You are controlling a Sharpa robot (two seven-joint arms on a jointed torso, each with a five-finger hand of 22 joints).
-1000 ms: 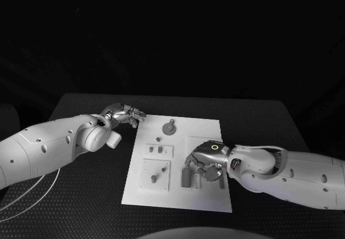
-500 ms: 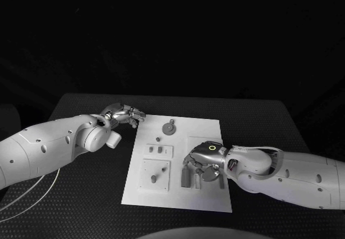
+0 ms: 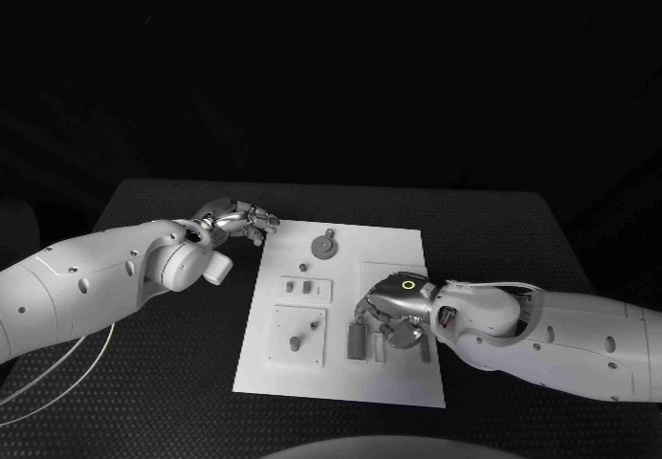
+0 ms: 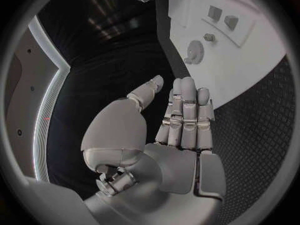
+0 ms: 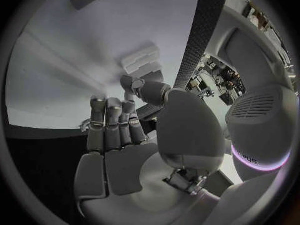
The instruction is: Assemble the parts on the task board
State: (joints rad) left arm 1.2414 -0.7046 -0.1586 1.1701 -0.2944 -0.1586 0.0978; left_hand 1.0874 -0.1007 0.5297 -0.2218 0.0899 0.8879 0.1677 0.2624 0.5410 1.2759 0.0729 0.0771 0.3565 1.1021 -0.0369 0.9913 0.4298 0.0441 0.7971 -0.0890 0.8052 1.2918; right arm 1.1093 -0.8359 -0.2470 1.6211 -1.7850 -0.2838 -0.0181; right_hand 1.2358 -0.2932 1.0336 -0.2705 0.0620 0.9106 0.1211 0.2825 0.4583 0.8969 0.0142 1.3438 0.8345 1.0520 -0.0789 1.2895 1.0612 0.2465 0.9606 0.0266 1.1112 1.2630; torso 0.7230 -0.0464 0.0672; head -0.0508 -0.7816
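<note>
The white task board (image 3: 397,251) lies in the middle of the table. A grey gear (image 3: 325,249) sits near its far edge, and small grey parts (image 3: 298,286) stand in a holder at mid-left. A pegged plate (image 3: 298,336) lies below them. My right hand (image 3: 392,316) is low over the board's right side, fingers (image 5: 107,116) bent and pointing down at the white surface beside upright grey parts (image 3: 359,341). It holds nothing. My left hand (image 3: 237,221) hovers off the board's far-left corner, fingers (image 4: 185,110) straight, thumb apart, holding nothing. The left wrist view shows the gear (image 4: 195,51).
Black textured table (image 3: 165,382) surrounds the board on all sides. A white stepped block (image 5: 142,60) on the board stands just beyond my right thumb. White cables (image 3: 55,373) loop beside the left arm at the table's near left.
My right hand has shifted very slightly over the board's right side. The left hand and the parts have not moved.
</note>
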